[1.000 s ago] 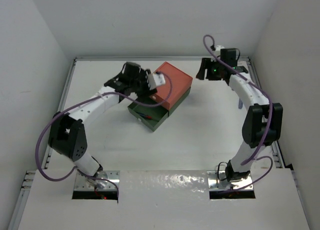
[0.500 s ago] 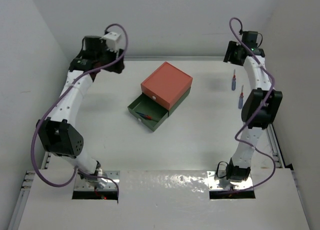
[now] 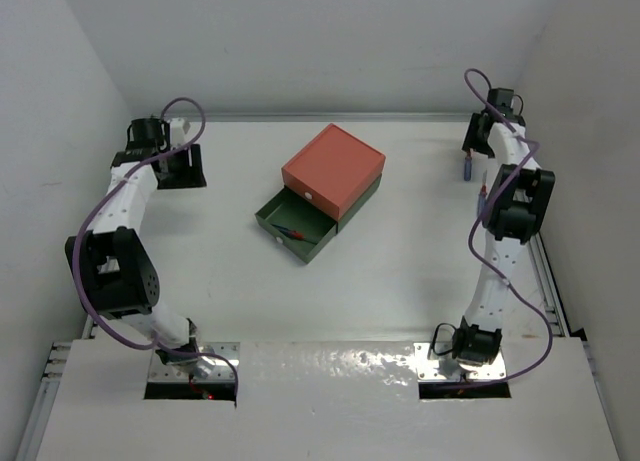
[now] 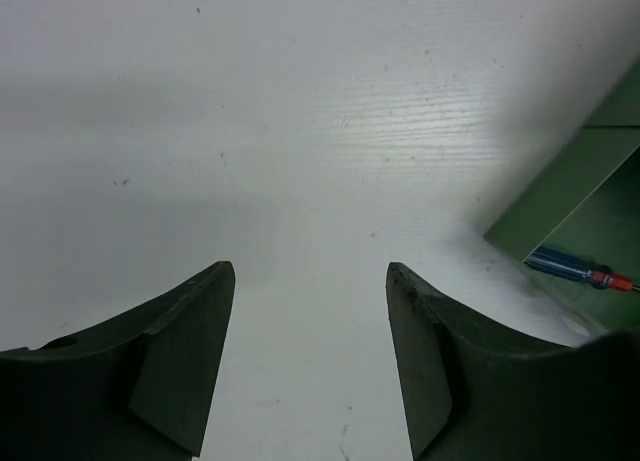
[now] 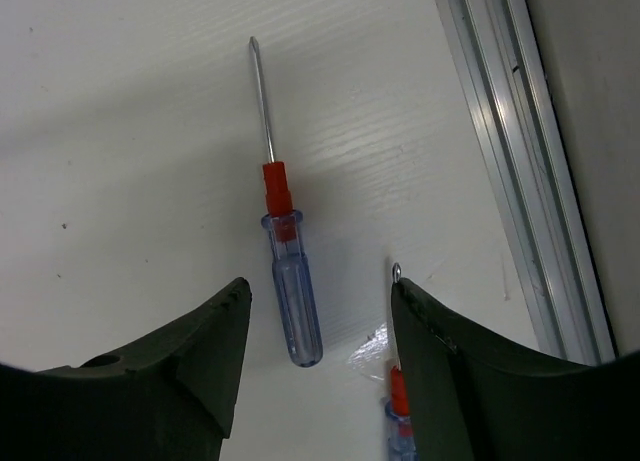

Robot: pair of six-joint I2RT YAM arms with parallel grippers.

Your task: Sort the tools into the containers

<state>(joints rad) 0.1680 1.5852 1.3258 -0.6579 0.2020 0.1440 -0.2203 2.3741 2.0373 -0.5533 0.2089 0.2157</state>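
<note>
Right wrist view: a thin screwdriver with a clear blue handle (image 5: 293, 311), a red collar and a bare metal shaft lies flat on the white bench (image 5: 120, 131), its tip pointing away from the camera. Its handle end sits between the dark fingers (image 5: 150, 381) of the right pincer (image 5: 318, 293), touching neither; that pincer stands spread and pinches nothing. A second blue-and-red screwdriver (image 5: 398, 419) lies just beside the first, largely hidden by the right-hand finger, near a grey metal rail (image 5: 520, 131) at the bench edge. In the top external view this arm reaches to the far right corner, well apart from the stacked square boxes mid-bench: a salmon-red box (image 3: 335, 164) sits above a dark green drawer (image 3: 298, 224) that is pulled out, each with a small white knob (image 3: 309, 192) on its front. A third blue-and-red screwdriver (image 3: 290, 231) lies inside that drawer. The left pincer (image 4: 310, 276) is spread over bare bench at the far left, holding nothing.
</note>
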